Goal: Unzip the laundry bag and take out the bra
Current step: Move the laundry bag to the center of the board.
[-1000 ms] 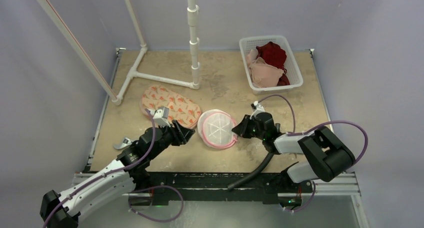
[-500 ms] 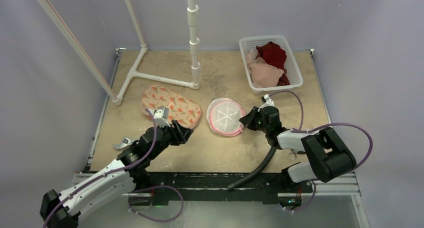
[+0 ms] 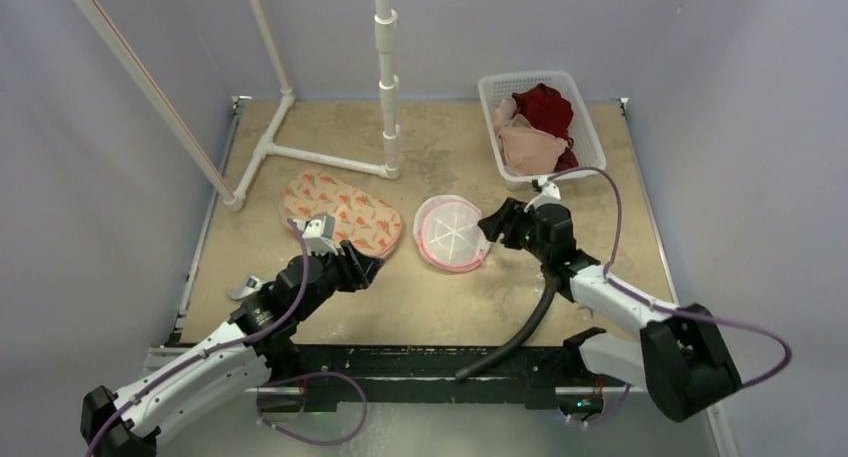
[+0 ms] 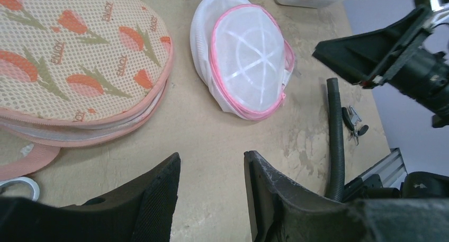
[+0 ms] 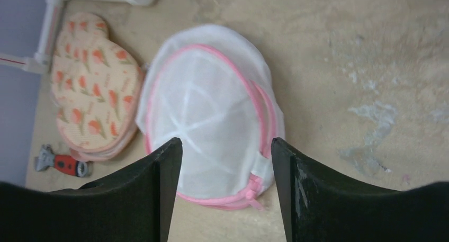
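The laundry bag (image 3: 452, 233) is a round white mesh pouch with pink zipper trim, lying flat mid-table. It also shows in the left wrist view (image 4: 243, 56) and the right wrist view (image 5: 206, 120). Its pink zipper pull (image 5: 255, 199) hangs at the near edge and the zipper looks shut. No bra shows through the mesh. My right gripper (image 3: 488, 227) is open just right of the bag, and the jaws frame the bag's near edge (image 5: 226, 146). My left gripper (image 3: 370, 267) is open and empty over bare table to the bag's left (image 4: 212, 162).
A tulip-patterned pouch (image 3: 340, 209) lies left of the bag. A white basket (image 3: 592, 149) with red and beige garments stands at the back right. A white pipe frame (image 3: 330, 159) stands at the back left. A black hose (image 3: 520, 327) lies near the front. A small tool (image 3: 243, 285) lies at the left edge.
The bag has shifted toward the back right along with the right gripper, whose arm has stretched out. The left gripper has drawn back slightly.
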